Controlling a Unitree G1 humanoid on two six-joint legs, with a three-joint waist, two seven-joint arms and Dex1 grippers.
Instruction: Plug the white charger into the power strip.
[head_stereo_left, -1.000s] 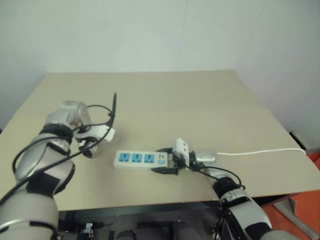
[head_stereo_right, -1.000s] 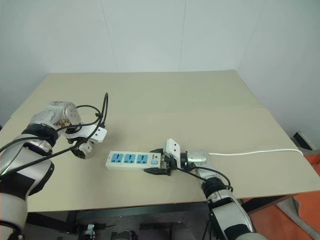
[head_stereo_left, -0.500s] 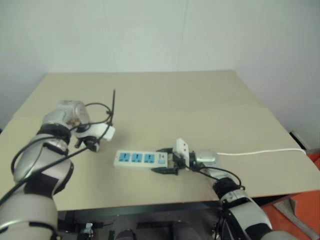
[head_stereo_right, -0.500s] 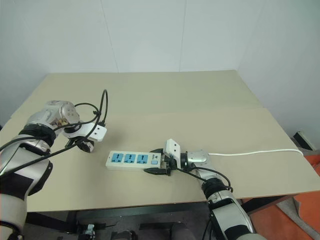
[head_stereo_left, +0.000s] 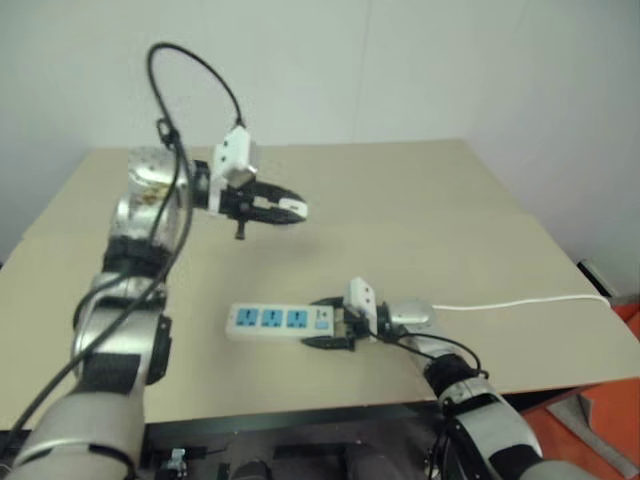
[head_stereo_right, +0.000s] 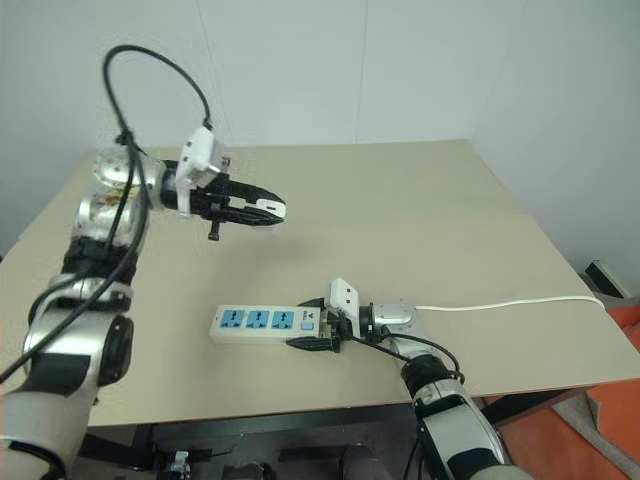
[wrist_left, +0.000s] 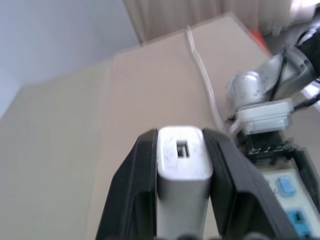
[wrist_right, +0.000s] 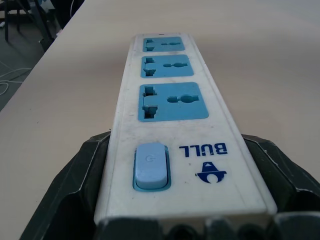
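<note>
Over the table (head_stereo_right: 420, 200), our left claw (head_stereo_right: 268, 210) grips the charger (wrist_left: 182, 159) aloft, right claw (head_stereo_right: 318, 332) wide around the strip (head_stereo_right: 265, 322); plugging remains.

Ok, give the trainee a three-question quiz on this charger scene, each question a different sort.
1. True or false: the white charger lies on the table.
2. Which fingers brace the power strip? A left fingers B right fingers
3. Fill in: the strip has ___ blue sockets.

Key: 1 false, the left fingers hold it in the air. 2 B. 3 three.
</note>
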